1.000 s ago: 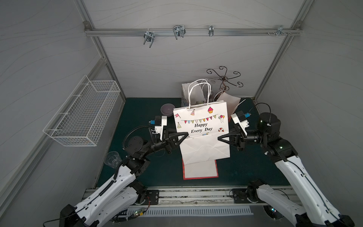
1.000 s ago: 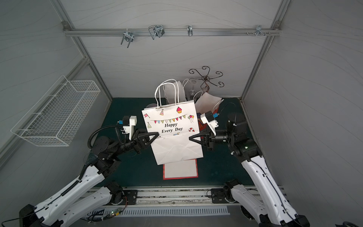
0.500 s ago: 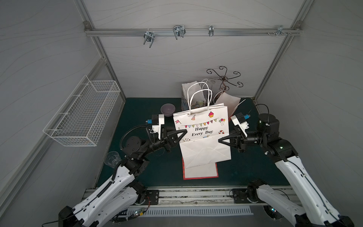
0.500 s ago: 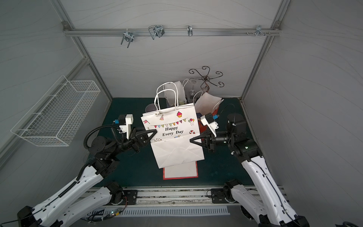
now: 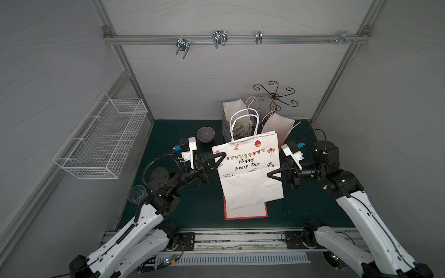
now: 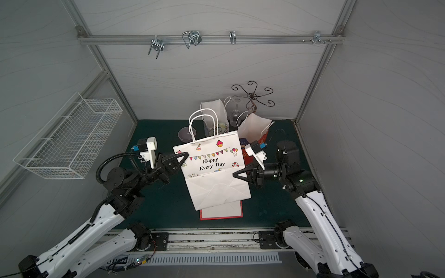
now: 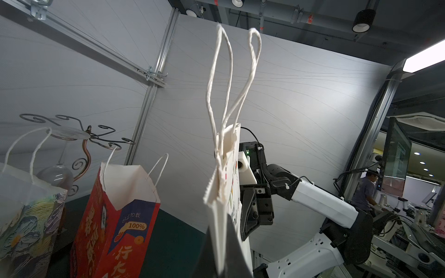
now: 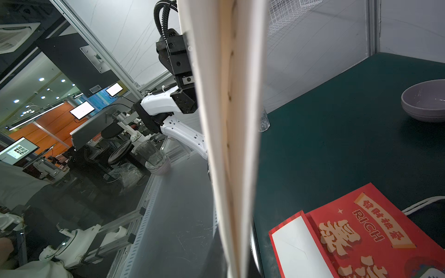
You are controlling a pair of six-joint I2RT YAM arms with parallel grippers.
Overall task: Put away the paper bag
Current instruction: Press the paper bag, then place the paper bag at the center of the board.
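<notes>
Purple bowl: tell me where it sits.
In both top views the purple bowl sits on the green mat, a little left of centre, beside the standing painted bag.

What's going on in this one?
Both arms hold a flat white "Happy Every Day" paper bag upright in the air above the dark green table. The left hand pinches one side edge, the right hand the other. A flat red paper bag lies beneath; two other bags stand behind.
</notes>
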